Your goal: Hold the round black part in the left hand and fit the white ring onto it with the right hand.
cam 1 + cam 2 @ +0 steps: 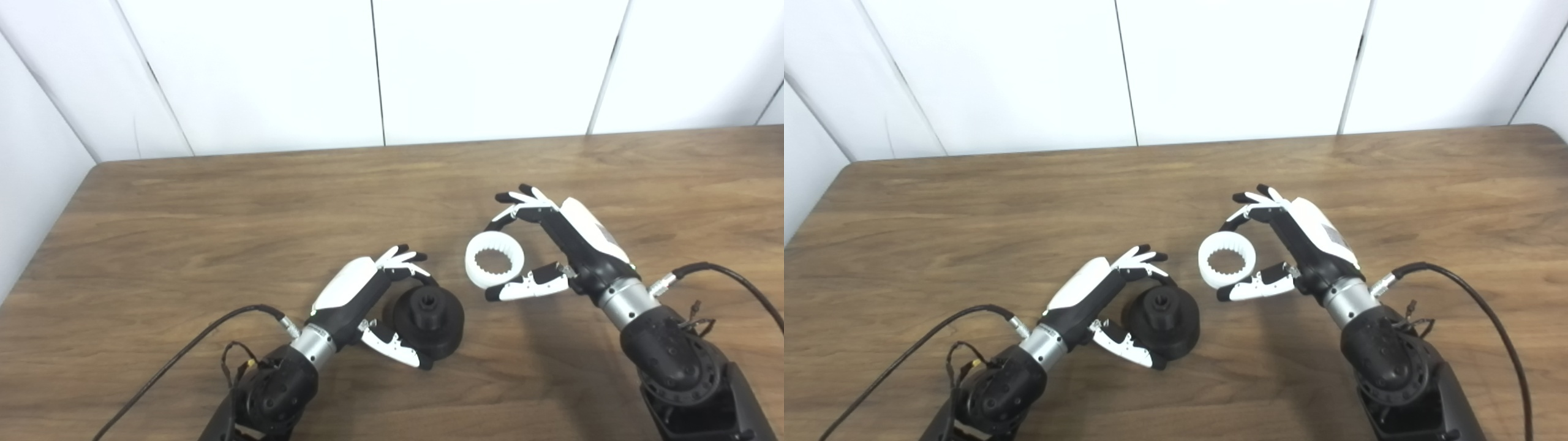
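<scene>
The round black part (pixel 429 320) rests on the wooden table (pixel 245 214), its raised hub with a splined hole facing up. My left hand (pixel 373 300) is wrapped around it, fingers at its far side and thumb at its near side. The white ring (pixel 493 261), toothed on the inside, is held above the table just right of the black part. My right hand (pixel 551 245) pinches it between fingers on the ring's top edge and thumb under its lower edge. Ring and black part are apart.
White wall panels (pixel 380 67) stand behind the table's far edge. Black cables (pixel 184 349) trail from both wrists across the near tabletop. The table's left edge (pixel 55 226) runs close to a side wall.
</scene>
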You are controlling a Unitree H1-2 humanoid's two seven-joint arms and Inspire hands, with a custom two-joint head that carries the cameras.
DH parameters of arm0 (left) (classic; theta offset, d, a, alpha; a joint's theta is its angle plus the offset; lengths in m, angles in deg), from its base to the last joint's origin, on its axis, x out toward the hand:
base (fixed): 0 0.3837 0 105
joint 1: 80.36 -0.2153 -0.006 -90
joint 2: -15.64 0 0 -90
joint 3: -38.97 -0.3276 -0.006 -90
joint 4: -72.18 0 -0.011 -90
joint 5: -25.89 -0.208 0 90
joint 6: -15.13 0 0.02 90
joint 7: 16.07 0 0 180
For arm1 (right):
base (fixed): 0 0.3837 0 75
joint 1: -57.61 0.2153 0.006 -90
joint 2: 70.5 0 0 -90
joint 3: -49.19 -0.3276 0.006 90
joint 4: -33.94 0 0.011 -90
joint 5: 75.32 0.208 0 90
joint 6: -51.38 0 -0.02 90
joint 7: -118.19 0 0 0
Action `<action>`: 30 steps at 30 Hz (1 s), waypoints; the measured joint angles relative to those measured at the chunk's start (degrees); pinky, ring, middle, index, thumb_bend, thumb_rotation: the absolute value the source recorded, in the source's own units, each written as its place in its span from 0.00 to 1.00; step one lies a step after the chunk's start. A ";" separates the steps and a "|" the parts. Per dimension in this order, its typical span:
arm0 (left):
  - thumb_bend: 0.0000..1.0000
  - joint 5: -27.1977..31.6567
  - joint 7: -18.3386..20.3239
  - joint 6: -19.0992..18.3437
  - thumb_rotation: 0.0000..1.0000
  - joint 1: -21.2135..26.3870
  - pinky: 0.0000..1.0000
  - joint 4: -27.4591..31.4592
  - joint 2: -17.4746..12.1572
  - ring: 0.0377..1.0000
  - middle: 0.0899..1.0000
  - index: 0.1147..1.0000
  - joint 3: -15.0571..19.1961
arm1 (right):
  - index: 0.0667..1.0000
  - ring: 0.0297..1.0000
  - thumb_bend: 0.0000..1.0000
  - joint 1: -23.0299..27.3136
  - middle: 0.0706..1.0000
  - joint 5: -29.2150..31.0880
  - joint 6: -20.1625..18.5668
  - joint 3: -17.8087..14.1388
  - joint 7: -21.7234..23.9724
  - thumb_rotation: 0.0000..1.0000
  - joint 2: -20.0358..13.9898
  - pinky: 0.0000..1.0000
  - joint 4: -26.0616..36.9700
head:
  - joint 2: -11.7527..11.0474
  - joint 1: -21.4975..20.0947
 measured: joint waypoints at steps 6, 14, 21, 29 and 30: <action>0.89 0.02 0.00 -0.04 0.16 0.24 0.93 -0.32 0.20 1.00 0.92 0.55 0.02 | 0.45 1.00 0.53 -0.52 0.88 -1.07 -0.79 2.78 1.82 0.15 0.92 1.00 5.32 | 0.35 0.26; 0.89 0.00 0.01 -0.26 0.17 0.37 0.93 -0.60 0.79 1.00 0.92 0.56 0.00 | 0.45 1.00 0.53 -0.54 0.88 -1.09 -1.36 3.66 4.51 0.15 2.29 1.00 7.39 | 0.79 0.44; 0.89 -0.28 0.00 -0.53 0.18 0.38 0.93 -0.60 1.06 1.00 0.91 0.55 -0.01 | 0.45 0.98 0.53 -1.29 0.87 -1.58 -1.87 5.14 5.66 0.15 2.99 1.00 8.65 | 0.88 0.44; 0.89 -0.47 -0.08 -0.52 0.18 0.38 0.93 -0.60 1.16 1.00 0.92 0.55 -0.06 | 0.45 0.99 0.53 -1.28 0.87 -2.15 -1.83 5.47 5.71 0.15 3.12 1.00 8.58 | 0.88 0.70; 0.89 -0.46 -0.07 -0.52 0.18 0.38 0.93 -0.60 1.16 1.00 0.92 0.55 -0.05 | 0.45 0.99 0.53 -1.27 0.87 -2.14 -1.82 5.47 5.71 0.15 3.12 1.00 8.51 | 0.88 0.70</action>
